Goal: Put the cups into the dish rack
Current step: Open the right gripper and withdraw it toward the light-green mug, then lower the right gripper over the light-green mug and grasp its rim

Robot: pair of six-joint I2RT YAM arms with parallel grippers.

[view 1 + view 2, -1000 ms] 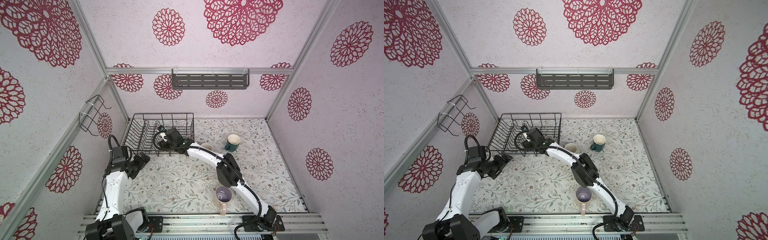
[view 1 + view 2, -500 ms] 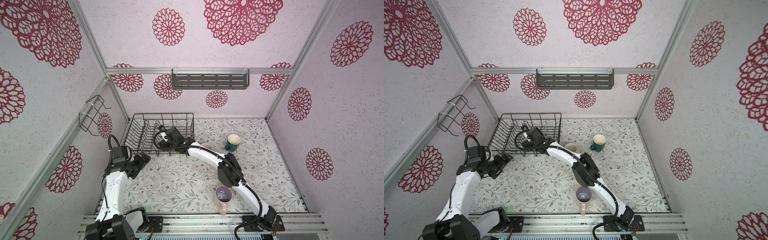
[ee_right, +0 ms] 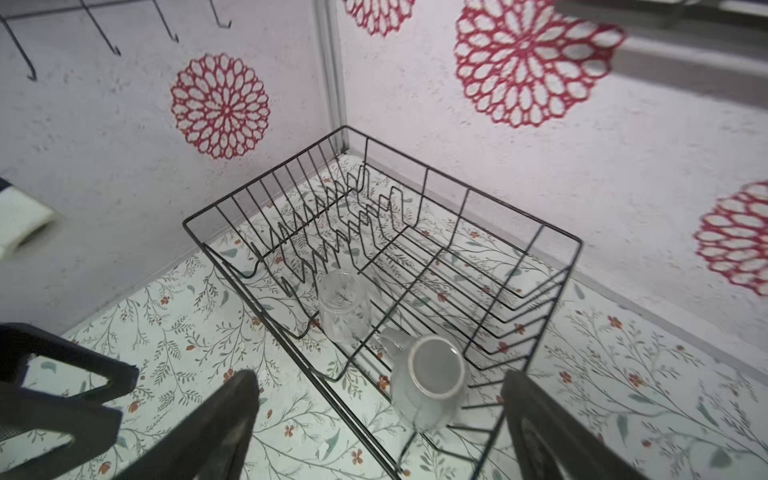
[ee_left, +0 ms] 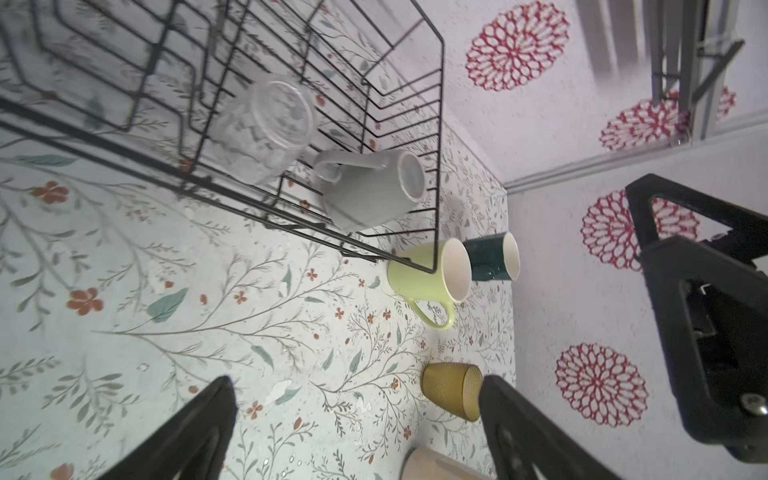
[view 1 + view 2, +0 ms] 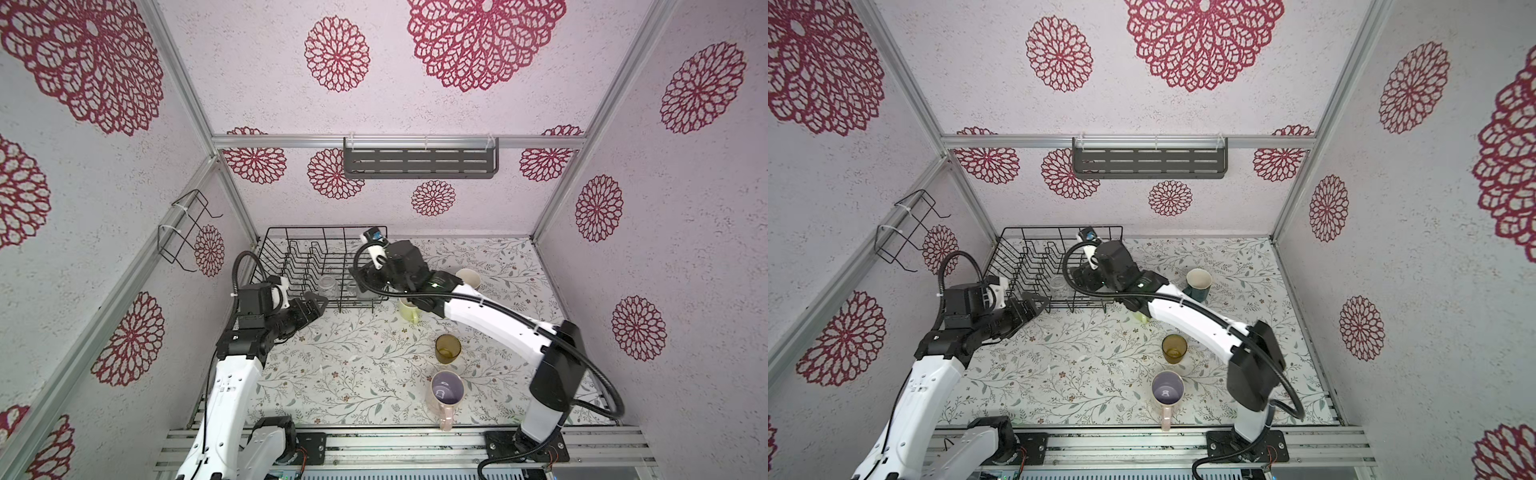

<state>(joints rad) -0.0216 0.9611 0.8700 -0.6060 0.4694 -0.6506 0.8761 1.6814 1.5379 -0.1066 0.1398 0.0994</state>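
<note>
My floral tabletop (image 5: 345,365) bears the dish rack (image 5: 324,227) in its far left corner. Standing on it too: pale yellow-green mug (image 5: 409,309) beside the rack, dark teal mug (image 5: 1198,282), amber tumbler (image 5: 447,348), pink mug (image 5: 446,392).

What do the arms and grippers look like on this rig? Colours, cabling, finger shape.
White link shells on the left arm and right arm, black joint housings and bases. A black corrugated cable loops off each arm. The left gripper and right gripper are black, with triangular hollowed fingers.
</note>
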